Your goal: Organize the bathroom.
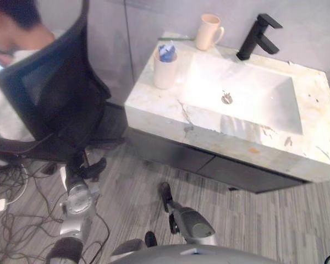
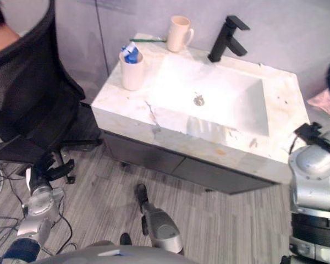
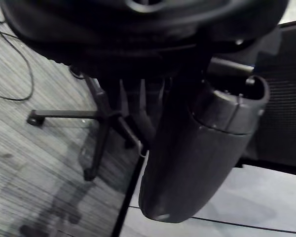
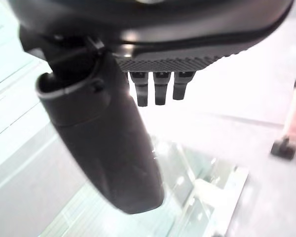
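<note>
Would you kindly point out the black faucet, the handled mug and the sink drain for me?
black faucet (image 1: 257,36), left eye view, on its upright body.
handled mug (image 1: 208,32), left eye view, on its side wall.
sink drain (image 2: 198,100), right eye view, on the metal drain.

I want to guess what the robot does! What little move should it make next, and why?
Probably raise the right hand toward the counter. It is empty by the counter's right front corner, while a toothbrush lies loose beside the mug, outside the cup.
</note>
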You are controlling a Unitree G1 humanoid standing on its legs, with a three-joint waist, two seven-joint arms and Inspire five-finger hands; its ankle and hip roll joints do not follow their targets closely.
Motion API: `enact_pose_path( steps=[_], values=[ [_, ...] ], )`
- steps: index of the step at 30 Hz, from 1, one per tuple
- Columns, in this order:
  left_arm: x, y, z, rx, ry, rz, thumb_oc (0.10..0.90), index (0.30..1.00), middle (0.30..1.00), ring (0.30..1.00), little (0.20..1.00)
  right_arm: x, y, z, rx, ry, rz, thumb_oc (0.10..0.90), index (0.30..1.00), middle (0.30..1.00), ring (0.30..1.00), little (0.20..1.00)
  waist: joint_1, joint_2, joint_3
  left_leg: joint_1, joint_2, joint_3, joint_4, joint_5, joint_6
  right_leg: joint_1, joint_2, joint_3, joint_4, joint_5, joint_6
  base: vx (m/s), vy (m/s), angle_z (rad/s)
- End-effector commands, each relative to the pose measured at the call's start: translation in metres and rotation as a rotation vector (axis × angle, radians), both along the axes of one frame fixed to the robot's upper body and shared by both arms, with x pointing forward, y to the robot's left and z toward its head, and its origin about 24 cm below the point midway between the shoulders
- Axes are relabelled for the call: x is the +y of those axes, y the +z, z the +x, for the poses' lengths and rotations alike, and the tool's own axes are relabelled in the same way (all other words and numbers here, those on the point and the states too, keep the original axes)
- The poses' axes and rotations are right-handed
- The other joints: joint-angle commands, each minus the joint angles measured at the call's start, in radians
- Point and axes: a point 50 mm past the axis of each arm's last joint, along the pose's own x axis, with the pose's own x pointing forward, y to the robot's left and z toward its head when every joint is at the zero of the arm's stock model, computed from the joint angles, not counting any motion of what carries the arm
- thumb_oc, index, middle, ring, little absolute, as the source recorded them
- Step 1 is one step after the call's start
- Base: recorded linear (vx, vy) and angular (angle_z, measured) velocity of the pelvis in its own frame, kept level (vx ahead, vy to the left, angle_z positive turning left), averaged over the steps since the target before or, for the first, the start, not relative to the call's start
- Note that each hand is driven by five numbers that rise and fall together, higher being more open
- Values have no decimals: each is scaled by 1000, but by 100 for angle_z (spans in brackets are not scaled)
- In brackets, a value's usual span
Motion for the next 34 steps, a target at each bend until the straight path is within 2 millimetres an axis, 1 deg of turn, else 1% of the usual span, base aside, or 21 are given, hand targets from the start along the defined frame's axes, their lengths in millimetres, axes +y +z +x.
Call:
enact_pose_path(
  steps=[1,2,5,7,9,11,12,15,16,17,19,21,22,24,26,27,28,29,30,32,34],
  values=[
    [25,13,-15,-98,30,89,800,900,900,900,900,-17,51,-31,-262,-119,-128,800,900,900,900,900,7,27,-91,-110,74,-66,-100,74,-44,-28,-2,8,149,78,-6,-301,-172,-36],
    [28,-2,-26,-52,72,43,800,900,900,900,900,-31,46,-43,-284,-192,-85,800,900,900,900,900,11,40,-102,-127,107,-29,-100,80,-47,-6,-44,-11,197,24,-15,-270,-155,-24],
    [38,-18,-40,21,140,55,800,900,900,900,900,-55,34,-60,-320,-269,14,800,900,900,900,900,16,59,-120,-149,159,49,-100,89,-59,59,-128,-51,277,-46,-24,-213,-162,-35],
    [43,-29,-46,73,221,23,800,900,900,900,900,-68,17,-70,-317,-335,107,800,900,900,900,900,26,60,-134,-176,197,108,-92,102,-71,115,-180,-66,308,-81,-22,-241,-282,-57],
    [45,-35,-51,104,272,-8,800,900,900,900,900,-74,7,-72,-306,-376,166,800,900,900,900,900,36,53,-146,-205,219,128,-83,115,-82,165,-194,-68,278,-114,-18,-171,-302,-70],
    [48,-41,-60,140,316,-9,800,900,900,900,900,-79,-3,-72,-306,-398,233,800,900,900,900,900,45,47,-156,-228,246,142,-70,128,-98,215,-183,-70,223,-168,-17,-132,-410,-70],
    [54,-46,-70,180,351,-1,800,900,900,900,900,-85,-19,-75,-309,-436,314,800,900,900,900,900,53,31,-168,-264,271,149,-42,141,-130,254,-144,-72,99,-178,-15,-124,-521,-78],
    [54,-54,-85,243,396,15,800,900,900,900,900,-101,-43,-86,-319,-506,439,800,900,900,900,900,50,21,-167,-284,322,140,-14,171,-184,269,-91,-67,-18,-138,-40,-83,-422,-40],
    [53,-55,-87,247,399,13,800,900,900,900,900,-102,-45,-87,-317,-513,448,800,900,900,900,900,49,21,-166,-285,327,140,-13,173,-187,269,-86,-67,-23,-135,-43,-93,-321,-60],
    [49,-62,-97,265,418,-7,800,900,900,900,900,-107,-58,-94,-297,-567,494,800,900,900,900,900,44,20,-160,-292,349,135,-8,191,-201,275,-62,-76,-56,-119,-64,-97,-301,-44],
    [45,-65,-102,287,414,-3,800,900,900,900,900,-111,-69,-98,-282,-587,532,800,900,900,900,900,40,23,-159,-294,358,131,-11,202,-207,281,-50,-83,-73,-111,-75,-83,-239,-29],
    [38,-74,-114,332,420,-39,800,900,900,900,900,-114,-98,-109,-216,-647,598,800,900,900,900,900,35,28,-156,-307,337,97,21,193,-204,275,-43,-79,-71,-106,-94,-83,-159,-32],
    [35,-77,-118,347,428,-59,800,900,900,900,900,-113,-110,-112,-154,-681,612,800,900,900,900,900,36,28,-154,-312,307,71,66,164,-193,267,-46,-70,-62,-107,-101,-77,-102,-35],
    [34,-79,-121,357,435,-68,800,900,900,900,900,-112,-122,-114,-93,-699,621,800,900,900,900,900,34,27,-152,-322,271,49,135,113,-177,257,-50,-54,-50,-110,-107,-52,-35,-32],
    [32,-81,-125,381,448,-95,800,900,900,900,900,-109,-154,-118,55,-689,696,800,900,900,900,900,25,34,-153,-319,217,33,181,66,-150,236,-49,-21,-31,-107,-114,-46,6,-34],
    [26,-85,-127,397,459,-119,800,900,900,900,900,-95,-191,-119,200,-651,777,800,900,900,900,900,29,43,-148,-322,153,-8,227,20,-125,230,-41,7,-25,-106,-119,-17,17,-48],
    [20,-88,-127,400,451,-143,800,900,900,900,900,-77,-228,-118,365,-583,869,800,900,900,900,900,34,62,-141,-303,110,-26,203,3,-106,232,-21,28,-16,-114,-119,-13,22,-49],
    [19,-88,-126,403,445,-143,800,900,900,900,900,-73,-235,-118,399,-564,896,800,900,900,900,900,34,63,-143,-301,105,-24,192,10,-104,228,-19,30,-14,-112,-119,-3,24,-38],
    [16,-89,-125,413,420,-144,800,900,900,900,900,-60,-256,-120,485,-526,944,800,900,900,900,900,31,70,-144,-286,102,-11,167,18,-100,224,-12,30,-12,-114,-119,-28,14,-28],
    [7,-92,-120,431,317,-136,800,900,900,900,900,-20,-302,-121,761,-346,1049,800,900,900,900,900,31,85,-139,-255,101,-8,105,44,-89,217,-1,23,-3,-115,-118,-33,24,-15],
    [1,-93,-118,438,255,-136,800,900,900,900,900,2,-322,-119,975,-198,1049,800,900,900,900,900,34,93,-134,-235,92,-28,62,56,-82,214,1,25,-7,-109,-114,-34,28,1]
  ],
)
